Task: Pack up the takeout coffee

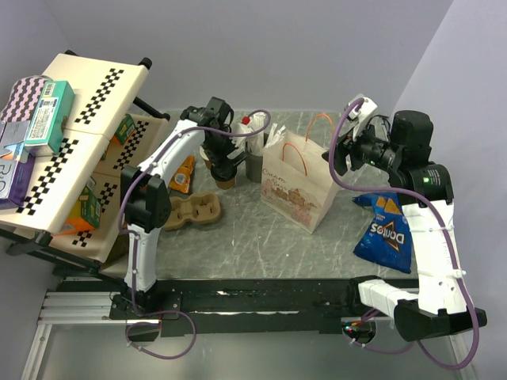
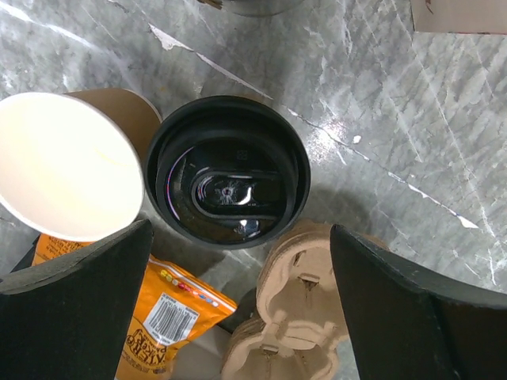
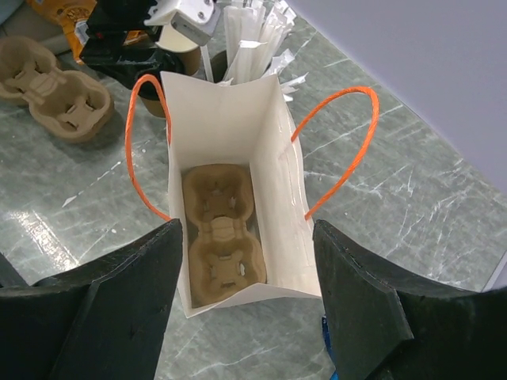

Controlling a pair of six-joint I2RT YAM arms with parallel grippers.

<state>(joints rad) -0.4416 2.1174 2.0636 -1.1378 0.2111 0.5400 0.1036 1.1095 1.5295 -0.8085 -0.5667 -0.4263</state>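
Note:
Two kraft coffee cups stand side by side at the back of the table. One carries a black lid [image 2: 226, 170]; the other [image 2: 63, 162] is open and white inside. My left gripper [image 2: 242, 317] is open and empty, hovering above and just beside the lidded cup [image 1: 225, 182]. My right gripper [image 3: 245, 317] is open and empty above the white paper bag [image 3: 293, 206] with orange handles. A brown cup carrier [image 3: 222, 237] lies in the bottom of the bag. In the top view the right gripper [image 1: 337, 154] is at the bag's [image 1: 297, 190] right side.
A second cup carrier [image 1: 194, 210] lies left of the bag, also seen under my left gripper [image 2: 305, 309]. An orange snack pouch [image 2: 170, 317] lies beside it. A grey cup of white sticks [image 1: 257, 154] stands behind the bag. A blue chip bag [image 1: 384, 229] lies right. A rack of boxes [image 1: 63, 150] stands left.

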